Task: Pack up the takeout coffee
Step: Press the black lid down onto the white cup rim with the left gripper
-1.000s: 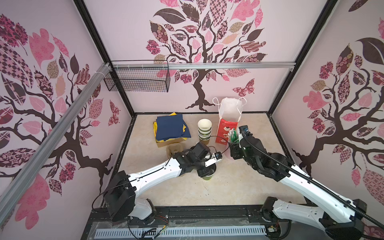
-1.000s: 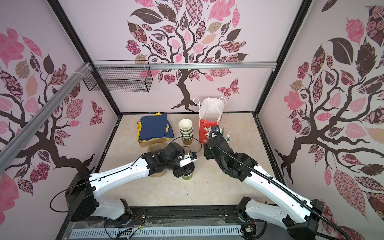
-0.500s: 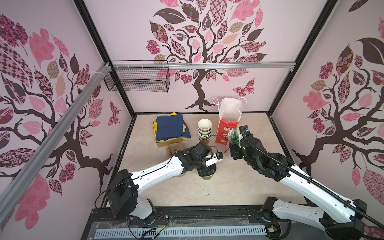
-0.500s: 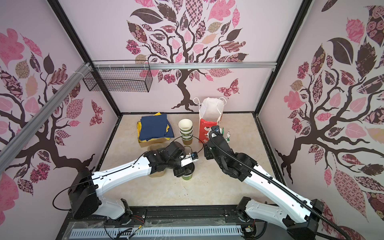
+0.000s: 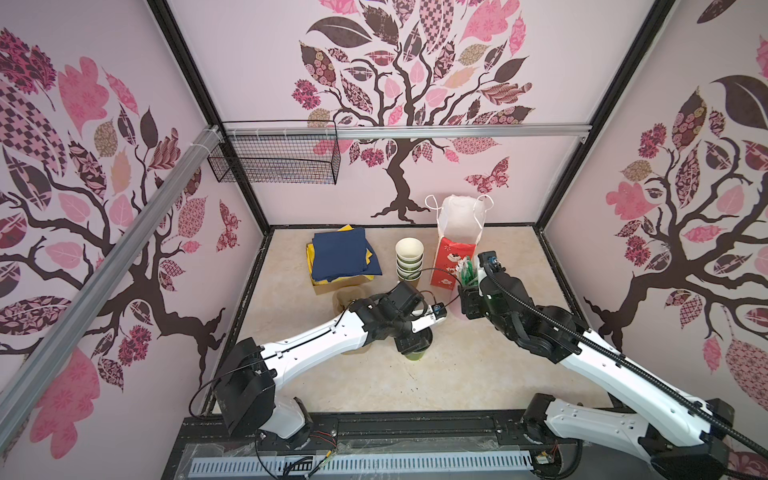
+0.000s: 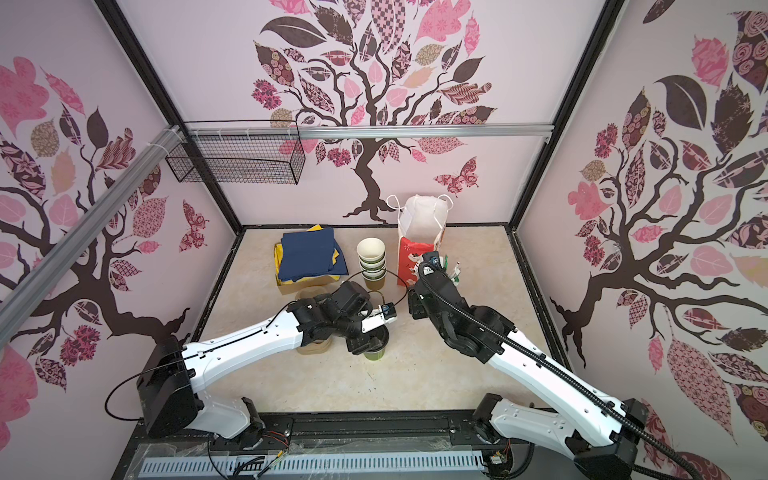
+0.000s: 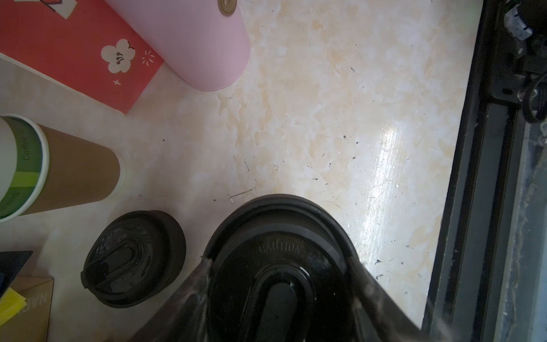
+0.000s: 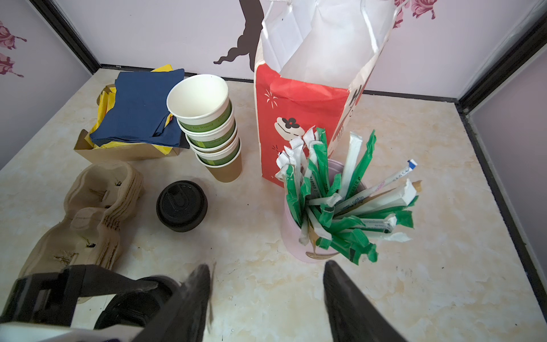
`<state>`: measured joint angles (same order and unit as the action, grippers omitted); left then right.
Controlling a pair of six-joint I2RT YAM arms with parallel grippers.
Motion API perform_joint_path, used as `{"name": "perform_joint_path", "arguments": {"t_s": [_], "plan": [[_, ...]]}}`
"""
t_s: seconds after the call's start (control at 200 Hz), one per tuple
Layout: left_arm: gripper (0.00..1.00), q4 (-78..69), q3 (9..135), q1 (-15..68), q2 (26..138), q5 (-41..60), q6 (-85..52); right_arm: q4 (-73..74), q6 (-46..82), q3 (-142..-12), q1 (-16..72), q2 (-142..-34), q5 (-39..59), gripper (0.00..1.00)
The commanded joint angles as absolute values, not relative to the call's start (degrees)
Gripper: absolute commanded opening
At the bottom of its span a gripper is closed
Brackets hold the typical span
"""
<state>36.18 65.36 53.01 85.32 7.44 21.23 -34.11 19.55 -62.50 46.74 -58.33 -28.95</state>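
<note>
Lidding appears in hand: left pincer [image 7: 282,263] clamped on lid [image 7: 278,219] atop cup [image 5: 415,355]; right pincer [image 8: 268,266] apart, empty. Next: press lid down squarely.

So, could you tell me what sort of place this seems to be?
Probably a mock takeout-coffee counter inside a robot test cell: a stack of paper cups, pulp cup carriers and a red paper bag on a tabletop boxed in by tree-decal walls.
</note>
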Motion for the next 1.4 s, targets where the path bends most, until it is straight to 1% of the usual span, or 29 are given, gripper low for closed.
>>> {"name": "perform_joint_path", "arguments": {"t_s": [0.0,0.33,1.075,1.395], "plan": [[0.68,36.5,67.9,53.0,86.4,7.8,21.2,-34.8,20.1,-62.9,46.6,-56.8,-30.0,0.64],[0.68,34.8,67.4,53.0,87.2,6.2,21.3,-34.8,20.1,-62.9,46.7,-56.8,-30.1,0.64],[0.78,32.0,65.2,53.0,84.7,4.7,20.1,-34.7,20.3,-62.8,46.6,-56.9,-29.8,0.64],[0.75,32.5,65.1,52.9,85.0,4.5,20.1,-35.0,20.6,-62.9,46.7,-56.6,-29.8,0.64]]}}
